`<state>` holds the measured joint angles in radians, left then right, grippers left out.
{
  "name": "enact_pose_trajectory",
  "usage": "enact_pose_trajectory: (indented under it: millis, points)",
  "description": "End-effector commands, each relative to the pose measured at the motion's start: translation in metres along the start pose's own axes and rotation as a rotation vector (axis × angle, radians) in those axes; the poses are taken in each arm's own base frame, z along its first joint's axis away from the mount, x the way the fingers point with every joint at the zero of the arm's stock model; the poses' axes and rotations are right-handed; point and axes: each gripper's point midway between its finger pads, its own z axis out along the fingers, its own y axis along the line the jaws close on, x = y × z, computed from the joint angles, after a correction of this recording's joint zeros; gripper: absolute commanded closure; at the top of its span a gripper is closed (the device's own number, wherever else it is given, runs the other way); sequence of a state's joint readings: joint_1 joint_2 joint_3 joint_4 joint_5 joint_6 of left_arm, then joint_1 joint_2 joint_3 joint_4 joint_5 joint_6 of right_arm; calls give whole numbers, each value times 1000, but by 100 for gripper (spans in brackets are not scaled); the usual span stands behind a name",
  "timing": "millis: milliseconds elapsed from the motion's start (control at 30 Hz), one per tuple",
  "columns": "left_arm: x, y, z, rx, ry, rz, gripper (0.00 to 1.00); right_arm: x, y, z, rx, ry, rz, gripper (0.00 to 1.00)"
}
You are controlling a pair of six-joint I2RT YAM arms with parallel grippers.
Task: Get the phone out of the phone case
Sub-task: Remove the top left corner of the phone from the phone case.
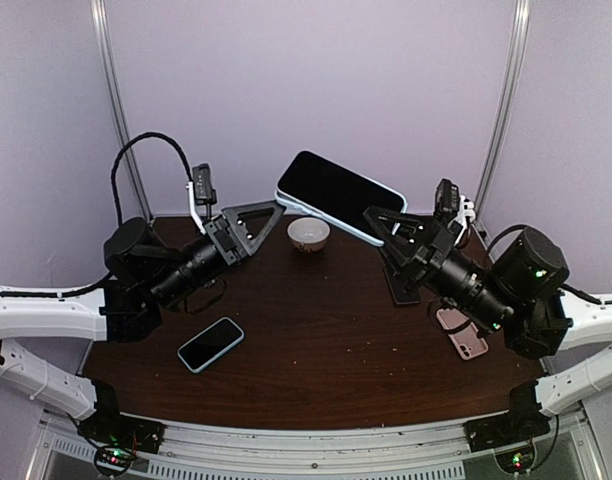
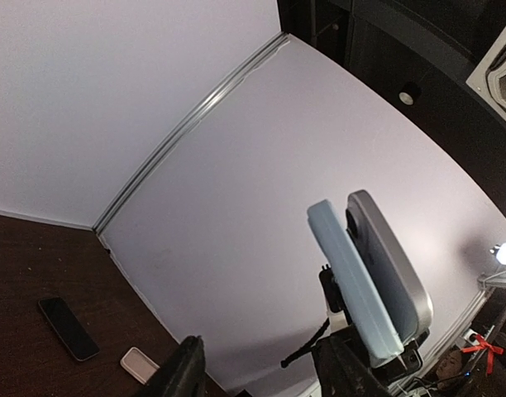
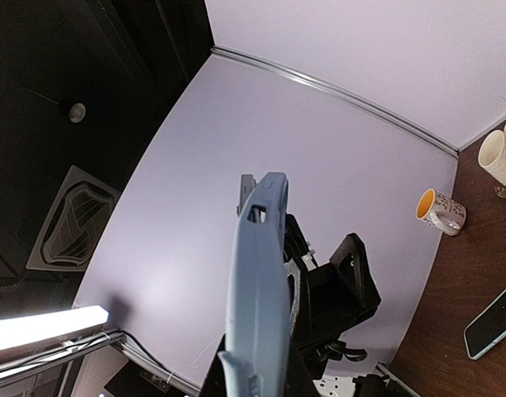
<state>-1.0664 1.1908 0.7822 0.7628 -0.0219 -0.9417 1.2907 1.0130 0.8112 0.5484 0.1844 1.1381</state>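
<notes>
Aloft, phone case points leftward, right claw grasping it; left claw released.

Arms: we count two, left arm and right arm.
Raised: one phone, one pale blue phone case.
Lying on the tabletop: we count three flat handsets or cases: blue-edged phone, dark slab, pink slab.
Mugs: two seen from the right wrist, white mug and speckled mug.
</notes>
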Motion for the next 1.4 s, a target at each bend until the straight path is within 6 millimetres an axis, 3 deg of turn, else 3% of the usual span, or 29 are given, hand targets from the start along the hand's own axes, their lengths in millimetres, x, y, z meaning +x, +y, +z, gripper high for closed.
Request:
enact_pose_trajectory:
  millis: [0, 167, 367, 767, 1367]
  points:
    - [-27, -23, -6, 77, -92, 3, 49, -24, 42, -6, -101, -64, -14, 100]
    - [-32, -28, -16, 102, -116, 6, 50, -29, 39, -10, -81, -83, -37, 100]
    - [-28, -43, -11, 180, -87, 13, 49, -25, 40, -7, -87, -64, -40, 100]
    - [-23, -47, 2, 202, -57, 21, 50, -16, 46, -1, -99, -17, -65, 100]
    - [-25, -55, 1, 230, -51, 32, 50, 2, 55, 10, -99, 95, -173, 100]
